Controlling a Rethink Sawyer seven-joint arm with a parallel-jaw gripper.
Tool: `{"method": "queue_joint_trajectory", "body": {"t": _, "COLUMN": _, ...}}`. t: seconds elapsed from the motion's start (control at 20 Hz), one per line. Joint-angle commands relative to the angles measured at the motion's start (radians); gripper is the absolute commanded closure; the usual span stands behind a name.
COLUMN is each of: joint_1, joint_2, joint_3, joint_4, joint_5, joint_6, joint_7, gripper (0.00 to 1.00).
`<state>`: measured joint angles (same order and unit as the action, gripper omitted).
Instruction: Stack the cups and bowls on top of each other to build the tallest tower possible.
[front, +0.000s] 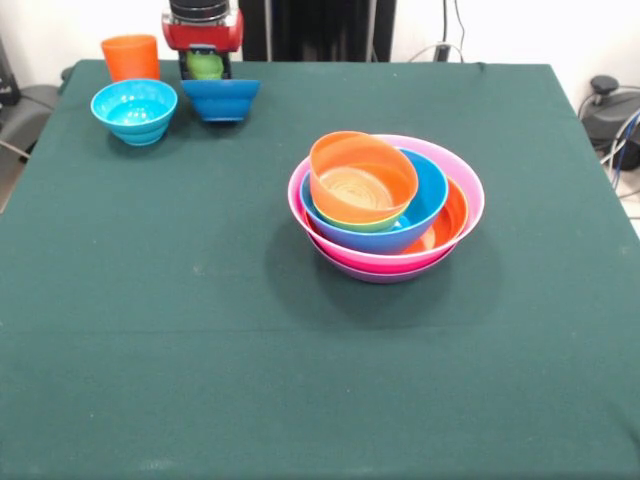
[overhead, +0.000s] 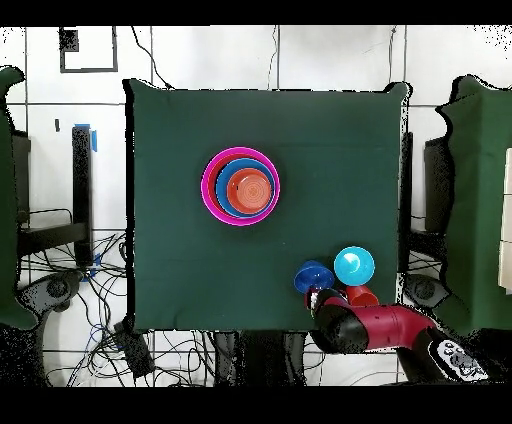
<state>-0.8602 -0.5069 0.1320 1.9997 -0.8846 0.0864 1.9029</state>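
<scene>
The tower (front: 385, 205) stands mid-table: pink and purple bowls at the base, then large orange and blue bowls, a small lime green bowl, and a small orange bowl tilted on top. It also shows in the overhead view (overhead: 240, 187). My gripper (front: 205, 65) is at the table's far left edge, shut on the lime green cup (front: 206, 67), just behind the small dark blue bowl (front: 221, 99). The orange cup (front: 130, 57) and the small light blue bowl (front: 134, 108) stand to its left. In the overhead view the gripper (overhead: 322, 298) hides the green cup.
In the overhead view the dark blue bowl (overhead: 313, 276), light blue bowl (overhead: 354, 265) and orange cup (overhead: 361, 296) cluster by the arm (overhead: 375, 325). Green cloth covers the table (front: 200, 350). Cables lie on the floor around it.
</scene>
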Motion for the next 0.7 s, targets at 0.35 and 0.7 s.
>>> {"method": "queue_joint_trajectory", "body": {"t": 0.35, "joint_1": 0.024, "joint_2": 0.006, "joint_3": 0.054, "joint_4": -0.096, "joint_5": 0.008, "joint_6": -0.031, "joint_7": 0.063, "gripper": 0.0}}
{"method": "queue_joint_trajectory", "body": {"t": 0.7, "joint_1": 0.025, "joint_2": 0.004, "joint_3": 0.053, "joint_4": -0.094, "joint_5": 0.012, "joint_6": -0.024, "joint_7": 0.063, "gripper": 0.0}}
